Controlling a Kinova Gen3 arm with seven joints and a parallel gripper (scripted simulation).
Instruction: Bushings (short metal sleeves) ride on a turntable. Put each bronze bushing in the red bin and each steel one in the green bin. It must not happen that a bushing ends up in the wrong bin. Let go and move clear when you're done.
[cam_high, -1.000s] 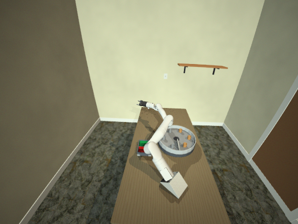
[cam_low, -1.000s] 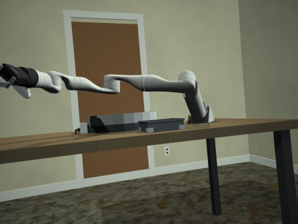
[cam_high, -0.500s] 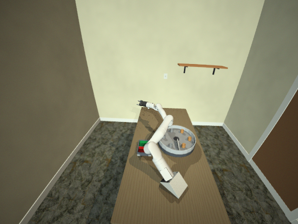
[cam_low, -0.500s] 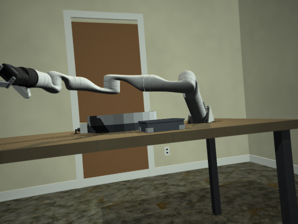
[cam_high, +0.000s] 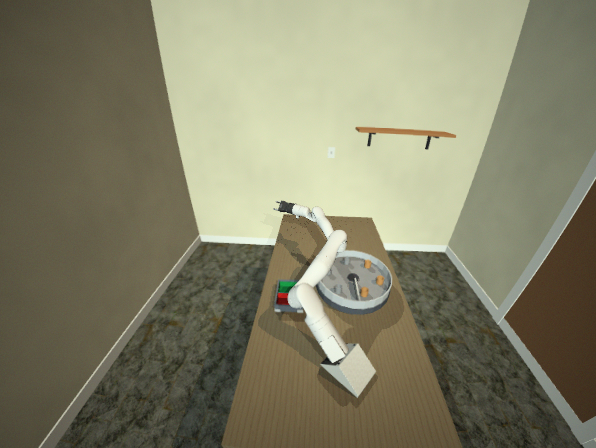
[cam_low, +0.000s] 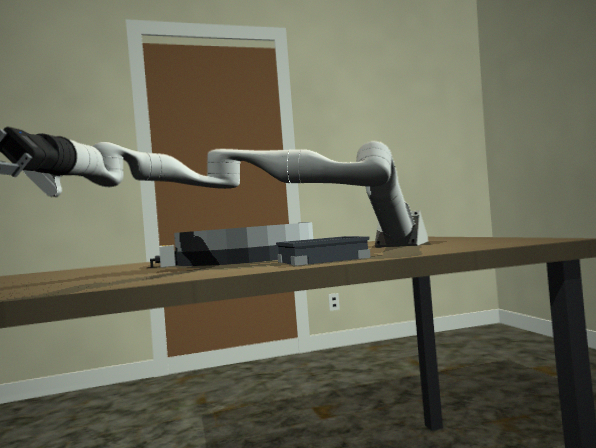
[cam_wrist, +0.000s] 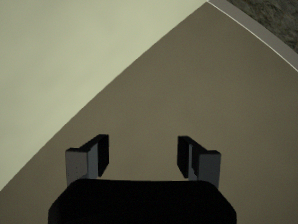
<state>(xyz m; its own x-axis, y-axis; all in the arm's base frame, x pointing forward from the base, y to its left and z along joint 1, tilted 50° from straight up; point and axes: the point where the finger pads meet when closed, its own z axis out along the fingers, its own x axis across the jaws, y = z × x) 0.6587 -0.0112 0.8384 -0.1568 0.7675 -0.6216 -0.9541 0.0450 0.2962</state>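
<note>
A round grey turntable (cam_high: 352, 282) sits on the wooden table and carries three bronze bushings (cam_high: 367, 263) (cam_high: 379, 279) (cam_high: 364, 292). Grey steel bushings (cam_high: 345, 261) show faintly on its far and left side. The green bin (cam_high: 286, 286) and the red bin (cam_high: 282, 298) lie side by side in a grey tray left of the turntable, partly hidden by my arm. My gripper (cam_high: 276, 205) is open and empty, stretched out high past the table's far left corner, far from the turntable. It also shows in the side view (cam_low: 22, 175) and in the wrist view (cam_wrist: 143, 156), facing the room's walls.
The arm's base (cam_high: 348, 369) stands on a wedge mount toward the near end of the table. In the side view the turntable (cam_low: 235, 245) and the bin tray (cam_low: 322, 249) show edge-on. A wall shelf (cam_high: 405, 132) hangs at the back right.
</note>
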